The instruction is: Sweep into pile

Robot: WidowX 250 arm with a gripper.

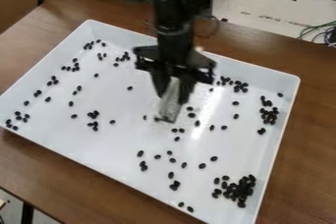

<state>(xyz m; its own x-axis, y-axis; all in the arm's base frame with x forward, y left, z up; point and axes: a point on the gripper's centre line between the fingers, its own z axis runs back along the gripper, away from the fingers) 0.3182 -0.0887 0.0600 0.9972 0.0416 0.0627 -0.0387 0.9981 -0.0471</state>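
Brown tabletop [303, 144] bears a white tray [111, 144] where sweeping looks partway: the gripper [172, 93], fingers narrowed on a pale scraper [169, 108] mid-tray, next needs low strokes gathering scattered black beans [130, 88] into one pile.

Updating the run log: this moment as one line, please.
tool: holding pale implement; position: over white tray; black beans: scattered, densest at lower right
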